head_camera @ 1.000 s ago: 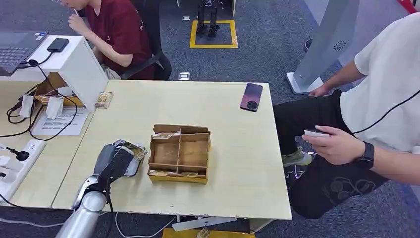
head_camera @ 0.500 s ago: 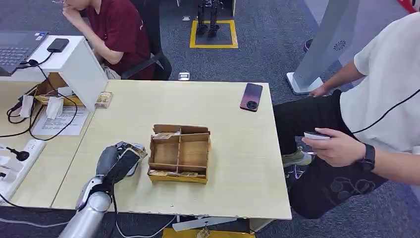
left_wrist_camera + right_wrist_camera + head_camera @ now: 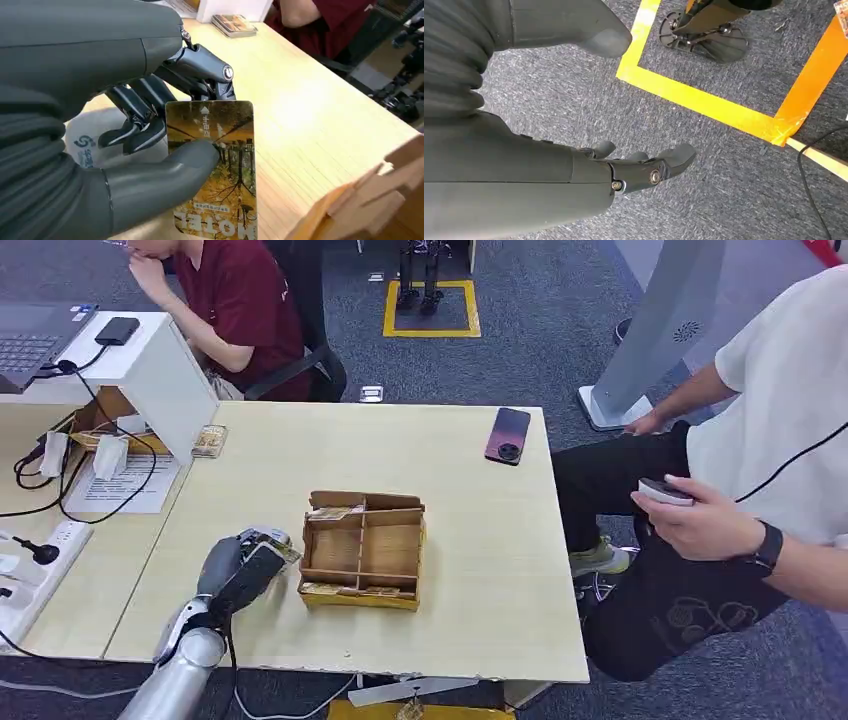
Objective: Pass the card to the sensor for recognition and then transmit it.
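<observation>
My left hand hovers over the table's front left, just left of the wooden box. It pinches a card printed with yellow autumn trees between thumb and fingers; in the head view the card peeks out at the fingertips. A white desk shelf rises at the table's far left, with a small stack of cards beside its base. My right hand hangs over grey carpet with its fingers apart and nothing in them.
A phone lies at the table's far right. A seated person on the right holds a small device. Another person sits behind the white desk shelf. Cables and a power strip cover the left desk.
My left hand has stayed in about the same spot, still holding the card. The person on the right has raised the device hand and shifted it rightward.
</observation>
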Available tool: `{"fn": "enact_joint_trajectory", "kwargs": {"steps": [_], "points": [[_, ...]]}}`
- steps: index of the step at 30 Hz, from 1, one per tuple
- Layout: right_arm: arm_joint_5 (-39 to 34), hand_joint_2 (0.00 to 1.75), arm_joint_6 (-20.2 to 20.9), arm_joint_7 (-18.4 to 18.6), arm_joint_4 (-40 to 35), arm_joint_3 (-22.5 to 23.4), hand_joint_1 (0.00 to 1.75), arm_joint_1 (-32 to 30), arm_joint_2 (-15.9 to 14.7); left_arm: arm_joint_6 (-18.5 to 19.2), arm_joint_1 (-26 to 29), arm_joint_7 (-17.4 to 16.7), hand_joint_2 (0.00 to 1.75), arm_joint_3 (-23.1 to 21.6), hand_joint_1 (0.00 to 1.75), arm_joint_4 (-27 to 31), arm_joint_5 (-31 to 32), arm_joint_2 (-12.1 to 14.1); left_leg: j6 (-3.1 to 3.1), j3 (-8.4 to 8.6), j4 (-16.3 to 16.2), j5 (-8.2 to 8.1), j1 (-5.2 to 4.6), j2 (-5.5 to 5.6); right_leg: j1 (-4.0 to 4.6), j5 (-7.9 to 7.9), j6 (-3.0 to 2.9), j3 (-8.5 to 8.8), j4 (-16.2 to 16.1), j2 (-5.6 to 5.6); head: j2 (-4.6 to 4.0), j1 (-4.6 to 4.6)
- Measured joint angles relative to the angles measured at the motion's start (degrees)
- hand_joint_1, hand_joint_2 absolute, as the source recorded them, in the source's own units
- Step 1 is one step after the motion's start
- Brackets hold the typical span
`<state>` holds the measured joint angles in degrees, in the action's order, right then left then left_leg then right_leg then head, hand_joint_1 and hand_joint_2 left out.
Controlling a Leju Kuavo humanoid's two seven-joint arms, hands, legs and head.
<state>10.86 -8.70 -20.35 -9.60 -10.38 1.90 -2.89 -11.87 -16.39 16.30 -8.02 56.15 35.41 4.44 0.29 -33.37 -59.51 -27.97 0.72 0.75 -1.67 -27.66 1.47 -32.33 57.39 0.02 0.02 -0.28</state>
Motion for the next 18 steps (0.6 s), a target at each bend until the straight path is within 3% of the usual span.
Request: {"fn": "enact_joint_trajectory", "kwargs": {"steps": [4,10,18], "points": [[0.09,1.75,0.0,0.0,0.0,0.02,0.0,-0.01,0.0,0.89,0.01,0.48,1.75,0.0,1.75,0.02,-0.83,-0.02,0.0,0.0,0.0,0.0,0.0,0.0,0.0,0.0,0.0,0.0,0.0,0.0,0.0,0.02],[0.17,1.75,-0.07,0.0,0.0,0.18,0.0,-0.05,0.0,5.84,0.36,2.89,1.75,0.28,1.75,2.92,-9.35,0.02,0.0,-0.02,0.0,0.0,0.0,0.03,0.0,0.0,0.0,0.0,0.0,-0.02,0.0,0.02],[0.28,1.75,-0.07,0.0,0.0,0.24,0.0,-0.08,0.0,6.47,0.36,2.71,1.75,0.59,1.75,6.38,-10.62,0.66,0.0,-0.02,0.0,0.0,0.0,0.02,0.0,0.0,0.0,0.0,0.0,-0.02,0.0,0.0]]}}
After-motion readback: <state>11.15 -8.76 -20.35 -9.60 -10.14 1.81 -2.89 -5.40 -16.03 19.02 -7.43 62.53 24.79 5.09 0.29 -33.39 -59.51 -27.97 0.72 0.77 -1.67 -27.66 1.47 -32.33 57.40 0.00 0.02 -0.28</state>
